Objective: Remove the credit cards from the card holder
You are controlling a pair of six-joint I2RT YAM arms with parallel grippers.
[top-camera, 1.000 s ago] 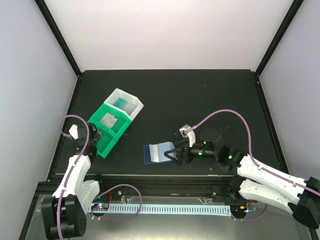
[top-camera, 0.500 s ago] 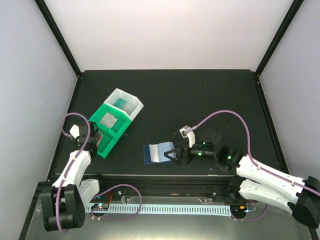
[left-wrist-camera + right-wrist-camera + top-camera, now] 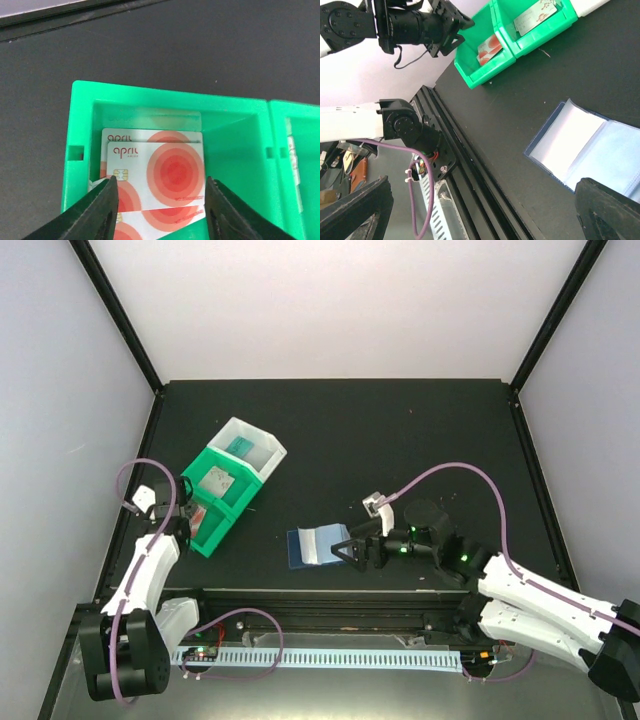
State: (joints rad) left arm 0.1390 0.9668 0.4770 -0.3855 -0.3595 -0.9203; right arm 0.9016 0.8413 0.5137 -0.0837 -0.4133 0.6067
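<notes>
The card holder [image 3: 312, 545] lies open on the black table, navy edge and pale blue pockets up; it also shows in the right wrist view as the card holder [image 3: 590, 145]. My right gripper [image 3: 345, 550] stands open just right of it, its fingers [image 3: 355, 210] wide apart and empty. Red-orange credit cards [image 3: 160, 175] lie stacked in the near compartment of the green bin [image 3: 80, 125]. My left gripper [image 3: 160, 212] hangs open over them, a finger on each side. A pale grey card [image 3: 218, 480] lies in the bin's middle compartment.
A white bin [image 3: 262, 440] adjoins the green bin [image 3: 228, 523] at its far end, with something teal inside. The table's front rail [image 3: 470, 165] runs close below the card holder. Black frame posts stand at the back corners.
My left gripper has opened from shut, and the red-orange card now lies in the green bin. The left wrist shifted slightly. The right arm barely moved.
</notes>
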